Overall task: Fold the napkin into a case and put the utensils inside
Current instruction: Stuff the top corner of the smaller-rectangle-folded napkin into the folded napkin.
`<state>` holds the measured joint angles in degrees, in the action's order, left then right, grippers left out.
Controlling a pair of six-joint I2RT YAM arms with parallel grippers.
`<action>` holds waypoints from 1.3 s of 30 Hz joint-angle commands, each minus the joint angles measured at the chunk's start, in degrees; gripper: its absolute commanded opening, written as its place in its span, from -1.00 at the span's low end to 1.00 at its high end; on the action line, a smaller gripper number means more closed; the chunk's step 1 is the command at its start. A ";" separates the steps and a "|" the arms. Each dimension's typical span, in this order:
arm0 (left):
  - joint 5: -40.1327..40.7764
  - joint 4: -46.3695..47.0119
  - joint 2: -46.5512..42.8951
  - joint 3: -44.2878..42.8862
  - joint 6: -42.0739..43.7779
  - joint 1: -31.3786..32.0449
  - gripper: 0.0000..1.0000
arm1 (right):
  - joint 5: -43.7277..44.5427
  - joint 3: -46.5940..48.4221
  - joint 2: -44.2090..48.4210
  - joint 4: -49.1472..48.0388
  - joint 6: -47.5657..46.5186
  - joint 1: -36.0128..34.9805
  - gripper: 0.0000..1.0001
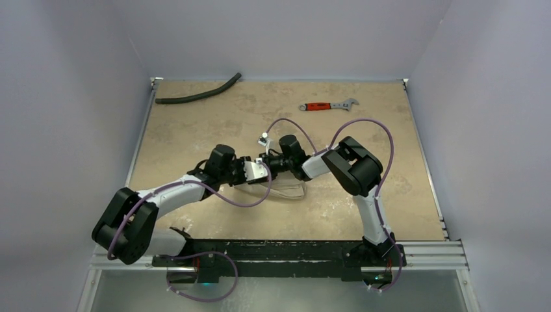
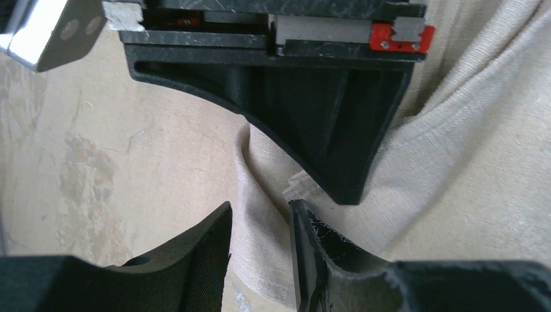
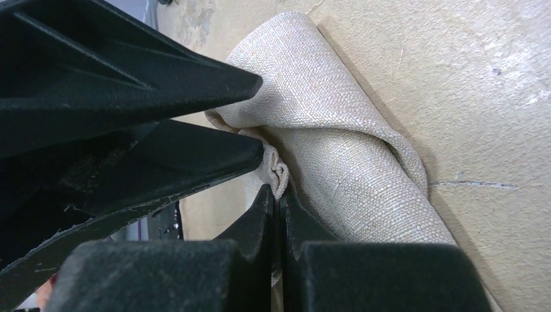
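The napkin lies rumpled on the table, nearer the arm bases than the red-handled wrench and a little to that wrench's left. In the right wrist view it shows as a loose roll of cream cloth, one layer wrapped over another, with a small crumple at the edge. The two arms meet over it, on the same side of the wrench as the cloth, their claws nose to nose. The right gripper is clenched: its two fingers stand pressed flat together, and the small crumple of napkin sits right at their tips, pinched there as far as the view shows. The left gripper is released: its jaws stand apart, and in its own wrist view a raised fold of the napkin runs through the gap between them without being squeezed. In the same view, one black finger of the right claw comes down onto the cloth just beyond that gap, and creases in the fabric gather toward its tip. From the right wrist, the left claw's fingers appear as two parted wedges, the upper tip touching the roll of cloth. A curved black hose lies well to the left of the wrench, along the same far edge of the table.
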<state>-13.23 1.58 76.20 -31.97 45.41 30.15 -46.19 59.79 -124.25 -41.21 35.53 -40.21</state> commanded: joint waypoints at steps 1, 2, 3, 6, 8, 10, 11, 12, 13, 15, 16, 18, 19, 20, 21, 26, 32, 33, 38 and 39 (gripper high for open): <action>0.97 6.08 0.93 0.61 0.92 0.46 -0.25 | 1.20 -3.56 -4.07 8.96 -1.22 -0.93 -1.00; 1.00 6.37 1.08 0.62 0.76 0.69 -0.23 | 1.19 -3.67 -4.12 8.69 -1.02 -0.97 -1.00; 1.08 6.66 1.25 0.75 0.54 0.88 -0.22 | 1.19 -3.78 -4.20 8.42 -0.93 -1.00 -1.00; 0.92 6.88 1.70 0.84 0.19 1.51 -0.18 | 1.11 -3.93 -4.34 7.86 -0.64 -0.97 -1.00; 0.52 6.51 1.75 0.66 -0.13 2.02 -0.15 | 1.11 -3.98 -4.26 7.78 -0.60 -0.99 -1.00; 0.04 5.70 1.90 0.47 -0.19 2.46 -0.14 | 1.03 -4.06 -4.25 7.48 -0.45 -0.94 -1.00; -0.06 5.41 1.97 0.50 0.00 2.62 -0.13 | 0.95 -4.07 -4.25 7.42 -0.36 -0.99 -1.00; -0.04 5.19 1.99 0.64 0.26 2.75 -0.12 | 0.87 -4.07 -4.25 7.38 -0.36 -0.99 -1.00; 0.03 5.05 2.00 0.93 0.66 2.87 -0.12 | 0.69 -4.07 -4.21 7.31 -0.29 -0.97 -1.00; 0.58 4.73 2.02 1.75 1.90 2.88 -0.11 | 0.55 -4.07 -4.17 7.29 -0.20 -1.00 -1.00; 0.92 4.28 1.95 2.00 2.54 2.89 -0.11 | 0.50 -4.07 -4.16 7.24 -0.10 -1.01 -1.00; 1.14 3.35 1.56 2.49 3.61 2.98 -0.11 | 0.26 -3.99 -4.29 7.11 0.01 -0.98 -1.00; 1.30 3.20 1.49 2.79 3.90 2.89 -0.11 | 0.01 -3.98 -4.45 6.91 0.13 -1.01 -1.00; 1.43 3.03 1.42 3.03 4.15 2.94 -0.11 | -0.11 -3.91 -4.55 6.85 0.25 -1.01 -1.00; 1.45 2.95 1.42 3.28 4.58 2.98 -0.11 | -0.12 -3.83 -4.66 6.77 0.33 -1.01 -1.00; 1.08 3.47 1.60 4.09 5.89 3.30 -0.10 | -0.13 -3.57 -4.79 6.03 0.52 -1.01 -1.00; 0.67 5.53 3.14 4.38 6.36 4.88 -0.02 | -0.35 -4.29 -4.10 5.35 0.56 -1.02 -1.00; 0.67 5.56 3.37 4.39 6.51 5.23 0.00 | -0.53 -4.40 -4.08 5.36 0.63 -1.02 -1.00; 2.98 4.30 2.91 3.10 5.98 6.18 0.00 | -0.37 -4.23 -4.07 6.34 0.50 -0.99 -1.00; 4.14 3.47 2.71 2.15 5.24 6.15 -0.03 | -0.26 -4.05 -4.01 6.86 0.24 -0.99 -1.00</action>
<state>-8.60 7.84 78.54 -28.60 51.90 34.89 -49.06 58.24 -124.95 -44.27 38.39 -40.27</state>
